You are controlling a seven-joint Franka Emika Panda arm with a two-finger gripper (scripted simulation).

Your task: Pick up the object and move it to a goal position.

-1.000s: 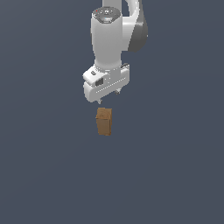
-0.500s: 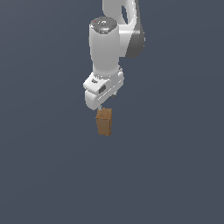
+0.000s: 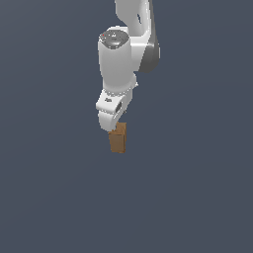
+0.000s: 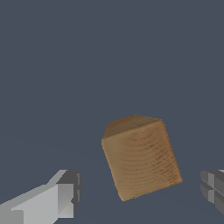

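Exterior view. Gripper point(image 3: 114, 124), white, is borne on a single white arm point(image 3: 121, 59) let down from twelve o'clock and is recorded directly over the object point(image 3: 118, 138). The object, a brown block taller than wide, is found just below the middle of the picture on a plain dark grey ground point(image 3: 197, 197), its upper end met or overlapped by the gripper's lower edge. Whether contact is made cannot be told from this view, and the jaws are not resolved.

Wrist view. The object point(image 4: 141, 156) is catalogued as wood-grained and tilted, lying between two fingers: a pale one point(image 4: 61, 197) at about eight o'clock of it and a darker one point(image 4: 212, 187) at about four o'clock. Grey ground is seen between the block and each finger; the jaws are therefore entered as spread wide, nothing being gripped.

Step in hand: approach before the grasp, as judged. No goal marker is seen in either view. Next move, as judged: descent until the block's sides are straddled by the fingers, closure, then lifting.
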